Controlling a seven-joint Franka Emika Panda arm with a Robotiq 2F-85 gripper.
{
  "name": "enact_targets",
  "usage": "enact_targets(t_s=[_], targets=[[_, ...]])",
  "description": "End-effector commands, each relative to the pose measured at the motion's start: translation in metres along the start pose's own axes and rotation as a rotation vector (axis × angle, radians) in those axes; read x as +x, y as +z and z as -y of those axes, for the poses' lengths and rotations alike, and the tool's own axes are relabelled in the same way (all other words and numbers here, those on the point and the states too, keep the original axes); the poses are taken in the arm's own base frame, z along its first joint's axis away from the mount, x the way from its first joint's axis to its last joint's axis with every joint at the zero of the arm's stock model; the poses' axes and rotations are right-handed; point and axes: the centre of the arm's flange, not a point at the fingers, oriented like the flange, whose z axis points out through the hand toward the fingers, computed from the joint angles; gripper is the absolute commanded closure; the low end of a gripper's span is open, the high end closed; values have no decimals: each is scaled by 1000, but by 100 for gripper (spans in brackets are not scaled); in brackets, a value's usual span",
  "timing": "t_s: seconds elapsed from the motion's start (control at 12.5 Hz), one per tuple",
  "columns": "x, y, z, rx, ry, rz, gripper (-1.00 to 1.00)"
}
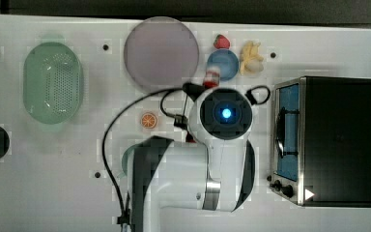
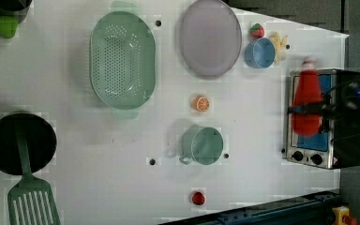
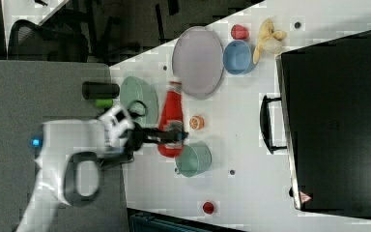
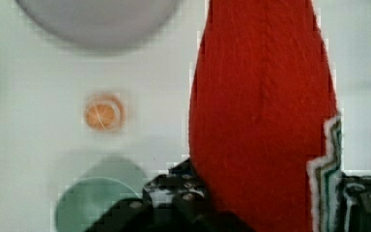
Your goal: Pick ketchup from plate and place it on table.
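Now I am holding the ketchup (image 3: 170,118) aloft, my tool (image 3: 170,137) pinching its body. It is hanging above the desk (image 3: 251,121), clear of the plate (image 3: 198,60).

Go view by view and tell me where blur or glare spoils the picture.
Left view: the slim red ketchup bottle is smeared at its white cap. Wrist view: the bottle looms soft, and the round orange slice is hazy. Top view: a blue light glares on the arm. Right view: the black gripper is slightly blurred.
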Motion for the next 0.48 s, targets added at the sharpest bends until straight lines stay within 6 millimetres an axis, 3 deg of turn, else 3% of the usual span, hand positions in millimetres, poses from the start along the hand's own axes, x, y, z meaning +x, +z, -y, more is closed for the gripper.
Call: enact_targets(t_s=[0.08, 0.48], targets=[[-15, 47, -19, 7, 77, -16, -18], [-14, 138, -17, 13, 74, -3, -18]])
